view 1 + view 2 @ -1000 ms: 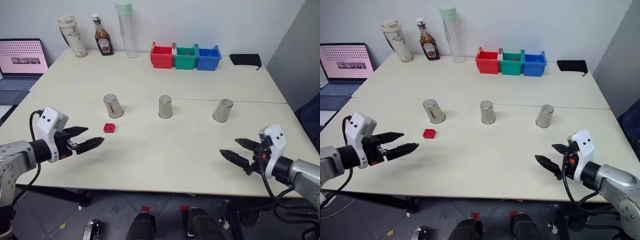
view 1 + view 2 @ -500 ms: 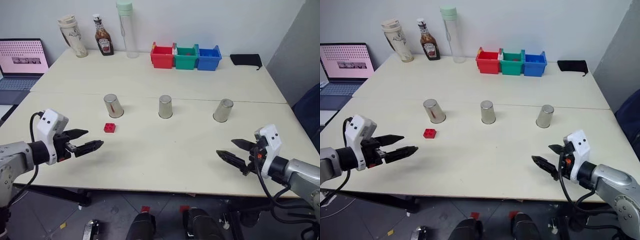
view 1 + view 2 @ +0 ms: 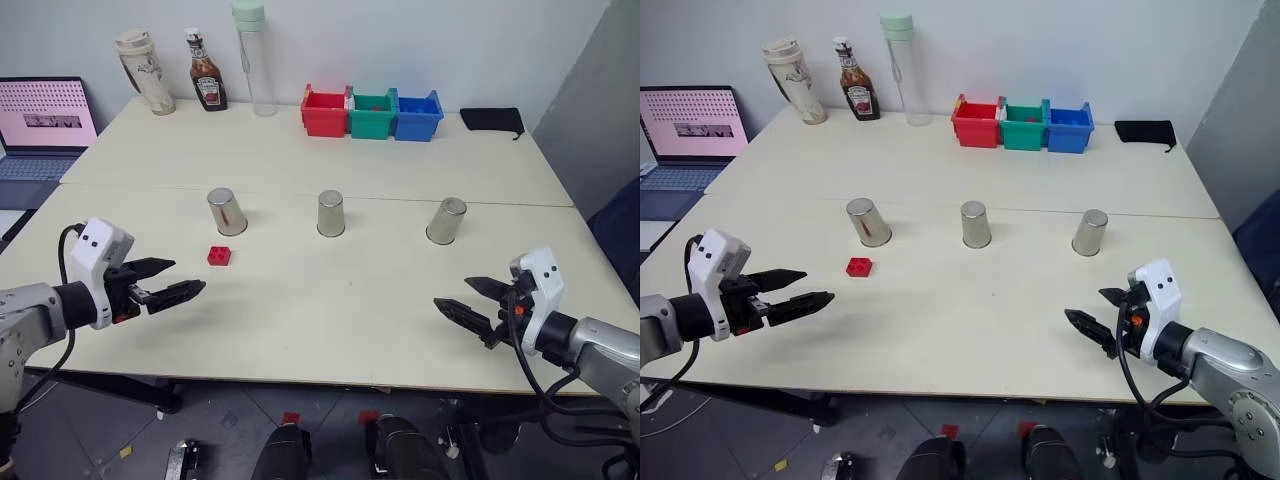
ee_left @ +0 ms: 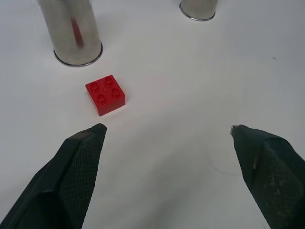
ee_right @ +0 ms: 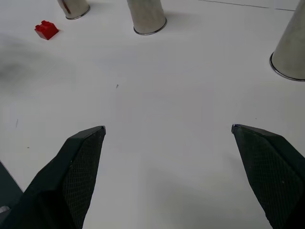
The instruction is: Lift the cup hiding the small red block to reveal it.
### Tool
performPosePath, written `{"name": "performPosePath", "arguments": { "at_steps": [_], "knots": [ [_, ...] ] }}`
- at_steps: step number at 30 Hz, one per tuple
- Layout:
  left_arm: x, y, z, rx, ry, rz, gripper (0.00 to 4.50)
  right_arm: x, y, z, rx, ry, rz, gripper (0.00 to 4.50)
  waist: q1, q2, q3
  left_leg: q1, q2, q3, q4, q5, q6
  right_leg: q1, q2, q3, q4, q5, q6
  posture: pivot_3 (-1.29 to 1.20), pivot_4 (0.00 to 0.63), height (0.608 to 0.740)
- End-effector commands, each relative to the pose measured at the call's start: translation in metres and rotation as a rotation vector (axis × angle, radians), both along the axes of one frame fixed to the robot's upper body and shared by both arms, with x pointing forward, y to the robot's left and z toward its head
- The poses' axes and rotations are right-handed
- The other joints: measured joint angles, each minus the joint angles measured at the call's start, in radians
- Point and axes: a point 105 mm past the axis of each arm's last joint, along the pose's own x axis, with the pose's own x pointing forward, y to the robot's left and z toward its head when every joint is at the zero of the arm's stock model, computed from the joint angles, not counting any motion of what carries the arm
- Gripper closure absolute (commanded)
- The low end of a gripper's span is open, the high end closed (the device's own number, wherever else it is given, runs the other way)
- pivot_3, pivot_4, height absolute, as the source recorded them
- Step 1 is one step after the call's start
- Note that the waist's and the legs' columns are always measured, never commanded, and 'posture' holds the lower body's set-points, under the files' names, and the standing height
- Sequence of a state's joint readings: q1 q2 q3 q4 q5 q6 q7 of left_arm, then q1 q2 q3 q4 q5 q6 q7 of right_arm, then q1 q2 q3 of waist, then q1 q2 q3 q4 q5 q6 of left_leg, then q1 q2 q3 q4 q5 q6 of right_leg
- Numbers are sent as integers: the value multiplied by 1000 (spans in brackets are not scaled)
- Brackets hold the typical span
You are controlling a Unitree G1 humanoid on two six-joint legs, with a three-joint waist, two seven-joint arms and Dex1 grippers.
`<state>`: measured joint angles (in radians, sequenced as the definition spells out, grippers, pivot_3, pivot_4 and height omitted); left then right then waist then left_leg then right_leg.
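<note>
Three metal cups stand upside down in a row across the middle of the pale table: the left cup, the middle cup and the right cup, each well apart from the next. The small red block lies in the open on the tabletop, just beside the left cup at about its seven o'clock, not touching it and covered by nothing.

The left gripper hovers above the near left part of the table, its two black fingers spread wide and empty, pointing toward two o'clock with the block a little beyond its tips. The right gripper hangs over the near right edge, fingers likewise wide apart and holding nothing, aimed toward ten o'clock.

At the far edge sit a red bin, a green bin and a blue bin side by side.
</note>
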<state>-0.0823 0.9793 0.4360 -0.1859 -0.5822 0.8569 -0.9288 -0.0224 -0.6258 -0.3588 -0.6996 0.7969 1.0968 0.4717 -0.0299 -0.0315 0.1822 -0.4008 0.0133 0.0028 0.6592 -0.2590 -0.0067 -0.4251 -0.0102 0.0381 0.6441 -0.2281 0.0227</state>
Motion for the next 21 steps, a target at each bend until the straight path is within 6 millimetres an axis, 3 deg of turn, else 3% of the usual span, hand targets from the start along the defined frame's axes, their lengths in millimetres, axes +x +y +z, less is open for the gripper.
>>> {"name": "performPosePath", "arguments": {
  "at_steps": [1, 21],
  "knots": [
    [2, 1, 12, 35, -42, -17, 35, 0, 1, 10, 6, -41, 9, 0, 0, 0, 0, 0, 0, 0, 0, 0, 0, 0, 0, 0, 0, 0, 0, 0, 150, 740],
    [-1, 1, 8, 31, -18, -33, 35, 1, 2, 10, 21, -33, 2, 0, 0, 0, 0, 0, 0, 0, 1, 0, 0, 0, 0, 0, 1, 0, 0, 0, 150, 740]
  ]
}}
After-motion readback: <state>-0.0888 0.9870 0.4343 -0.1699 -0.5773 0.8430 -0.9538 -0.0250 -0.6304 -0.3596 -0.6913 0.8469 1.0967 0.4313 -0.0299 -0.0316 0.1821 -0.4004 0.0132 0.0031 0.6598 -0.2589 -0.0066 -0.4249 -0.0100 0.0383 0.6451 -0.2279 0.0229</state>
